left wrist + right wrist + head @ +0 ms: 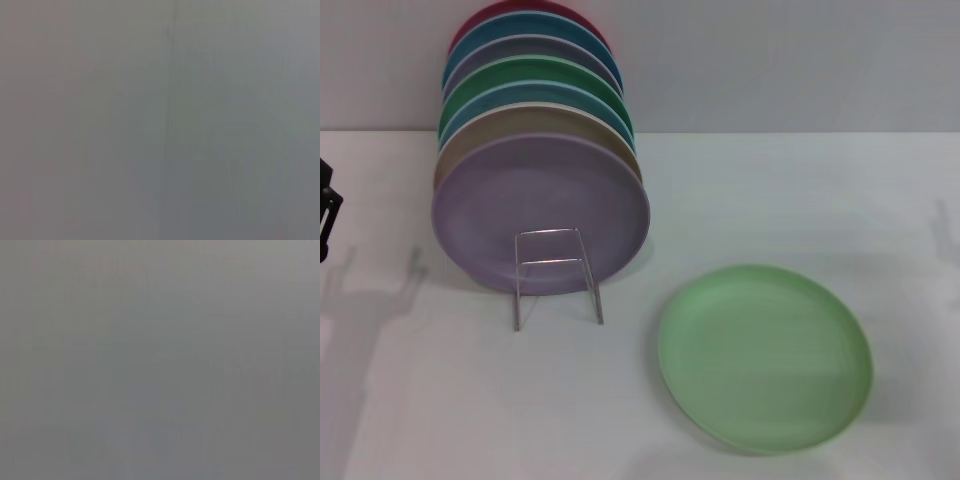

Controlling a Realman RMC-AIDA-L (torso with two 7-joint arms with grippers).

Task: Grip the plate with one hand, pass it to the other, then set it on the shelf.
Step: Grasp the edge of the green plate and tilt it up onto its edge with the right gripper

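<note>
The light pastel-green plate (pixel 765 357) lies flat on the white table, front right in the head view. The silver wire shelf (pixel 556 275) stands left of it, its small upright loop in front of a lavender plate (pixel 540 213). A dark part of my left gripper (pixel 328 212) shows at the far left edge, well away from the plate. My right gripper is out of view. Both wrist views show only plain grey.
Several coloured plates stand on edge in a row behind the lavender one, among them a tan plate (pixel 535 124), a darker green plate (pixel 535 75) and a red one (pixel 525 10). The white table (pixel 800 200) runs back to a pale wall.
</note>
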